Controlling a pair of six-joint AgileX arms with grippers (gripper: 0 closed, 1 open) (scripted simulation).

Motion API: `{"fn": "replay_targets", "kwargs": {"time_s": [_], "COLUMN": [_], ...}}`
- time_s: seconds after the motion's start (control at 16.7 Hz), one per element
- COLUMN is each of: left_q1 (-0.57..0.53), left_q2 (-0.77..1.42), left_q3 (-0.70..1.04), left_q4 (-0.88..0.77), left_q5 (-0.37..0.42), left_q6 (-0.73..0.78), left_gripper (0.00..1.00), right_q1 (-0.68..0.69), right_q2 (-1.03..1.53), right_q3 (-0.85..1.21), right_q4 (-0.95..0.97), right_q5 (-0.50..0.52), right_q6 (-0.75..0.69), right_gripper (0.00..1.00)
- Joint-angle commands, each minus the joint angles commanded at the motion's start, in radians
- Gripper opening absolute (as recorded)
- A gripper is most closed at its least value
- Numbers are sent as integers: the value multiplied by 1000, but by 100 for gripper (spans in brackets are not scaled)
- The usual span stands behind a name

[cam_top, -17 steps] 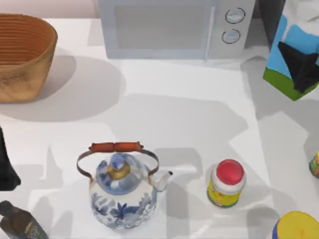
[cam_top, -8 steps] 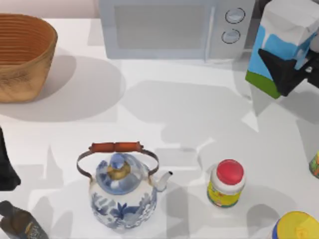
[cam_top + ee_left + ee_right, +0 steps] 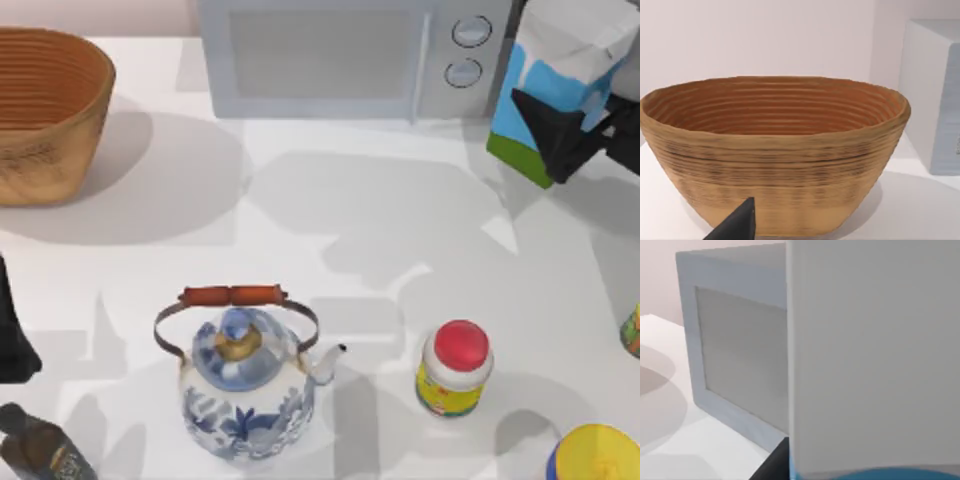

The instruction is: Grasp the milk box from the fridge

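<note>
At the far left edge of the bench (image 3: 400, 230), seen from above, my left arm sits parked beside the dark bottle (image 3: 40, 452), its left gripper (image 3: 737, 226) showing as 1 dark fingertip in the left wrist view; I cannot tell how its jaws stand. Behind it at the back left rests the woven basket (image 3: 45, 105), upright and empty in the left wrist view.

Toward the front, left of centre, the blue-and-white kettle (image 3: 245, 390) stands with its spout pointing right. At the back centre is the white microwave (image 3: 340, 55), its 2 round knobs on the right side of its face. The yellow jar with a red cap (image 3: 455, 368) stands right of the kettle, apart from it, and a yellow-topped can (image 3: 598, 455) pokes in at the front right corner.

At the back right, my right gripper (image 3: 580, 125) has its jaws clamped on the milk box (image 3: 560, 60), which hangs tilted just beside the microwave's right end, its green base band lowest and leftmost. In the right wrist view the carton's white side looms close, with the microwave behind.
</note>
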Motion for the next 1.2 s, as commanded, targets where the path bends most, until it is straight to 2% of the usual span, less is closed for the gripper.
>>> {"fn": "replay_targets", "kwargs": {"time_s": [0.3, 0.6, 1.2], "left_q1": [0, 0, 0], "left_q2": [0, 0, 0], "left_q3": [0, 0, 0], "left_q4": [0, 0, 0], "left_q5": [0, 0, 0], "left_q6": [0, 0, 0], "left_gripper": [100, 100, 100], "right_q1": [66, 76, 76], "right_q2": [144, 162, 162], "right_q3": [107, 124, 124], "right_q4": [18, 22, 22], "right_q5": [52, 60, 60], "right_q6": [-1, -4, -4], "right_gripper": [0, 0, 75]}}
